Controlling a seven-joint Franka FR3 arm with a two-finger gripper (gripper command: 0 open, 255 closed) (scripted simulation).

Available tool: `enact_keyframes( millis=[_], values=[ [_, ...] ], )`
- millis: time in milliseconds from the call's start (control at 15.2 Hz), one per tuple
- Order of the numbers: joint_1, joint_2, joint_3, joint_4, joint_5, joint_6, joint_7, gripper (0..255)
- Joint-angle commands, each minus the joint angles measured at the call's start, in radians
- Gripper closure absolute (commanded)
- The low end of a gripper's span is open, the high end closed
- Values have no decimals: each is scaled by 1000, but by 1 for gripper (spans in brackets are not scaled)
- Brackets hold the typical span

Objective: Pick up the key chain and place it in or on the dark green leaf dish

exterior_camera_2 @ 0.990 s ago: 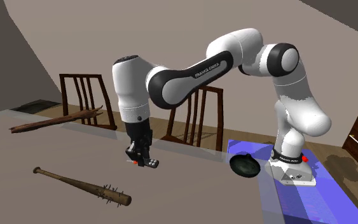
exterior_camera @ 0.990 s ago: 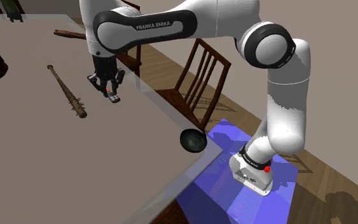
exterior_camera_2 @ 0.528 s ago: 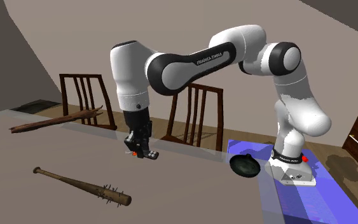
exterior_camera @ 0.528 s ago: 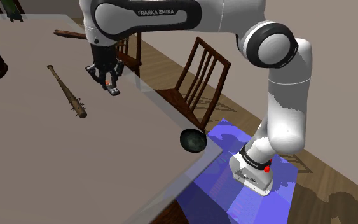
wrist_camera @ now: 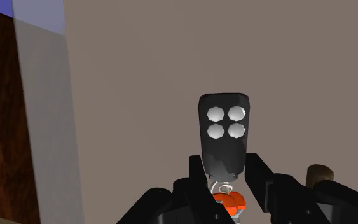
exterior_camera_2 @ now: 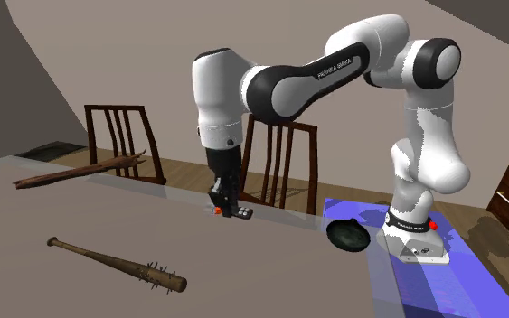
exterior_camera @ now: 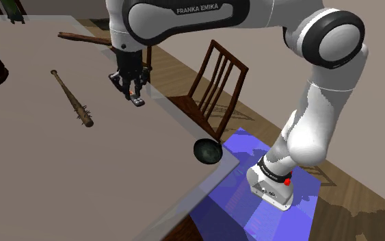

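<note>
key chain (wrist_camera: pixel 224 133) — a black fob with four pale round buttons, plus a small ring and an orange piece at one end — is clamped in the gripper (wrist_camera: pixel 225 170).

wrist view: the two black fingers (wrist_camera: pixel 258 179) press on the ring end of the fob from both sides. the button end sticks out past the fingertips, with the grey-brown table (wrist_camera: pixel 171 63) top behind it.

shoulder view: the gripper (exterior_camera: pixel 132 87) points down and the key chain (exterior_camera: pixel 138 101) hangs below it over the table (exterior_camera: pixel 47 171), close to the edge where a wooden chair (exterior_camera: pixel 215 85) stands. whether the fob clears the surface cannot be read.

second exterior view: the key chain (exterior_camera_2: pixel 240 212) is under the gripper (exterior_camera_2: pixel 223 201), in front of the chair (exterior_camera_2: pixel 279 172).

dark green dish (exterior_camera: pixel 208 152) sits at the table corner just beside the stand (exterior_camera: pixel 273 190), well apart from the key chain. in the second exterior view the dish (exterior_camera_2: pixel 348 237) lies toward the right, between gripper and stand (exterior_camera_2: pixel 415 246).

spiked bat (exterior_camera: pixel 73 100) lies flat on the table, to the shoulder view's left of the gripper and not touching it — in the second exterior view the bat (exterior_camera_2: pixel 117 263) lies nearer the camera.
</note>
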Motion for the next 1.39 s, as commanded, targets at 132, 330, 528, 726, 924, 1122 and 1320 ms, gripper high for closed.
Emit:
enact_keyframes(
  millis=[132, 330, 528, 726, 924, 1122, 1320],
  values=[
    [-18, -170, 11, -218, 53, 57, -13, 255],
    [-20, -294, 13, -360, 97, 81, -29, 255],
    [-14, -417, 12, -489, 140, 92, -45, 255],
    [1, -541, 8, -606, 181, 90, -59, 255],
    [22, -666, 2, -714, 219, 76, -69, 255],
    [50, -794, -5, -812, 253, 47, -73, 255],
    [83, -926, -12, -901, 282, 5, -70, 255]
  ],
)
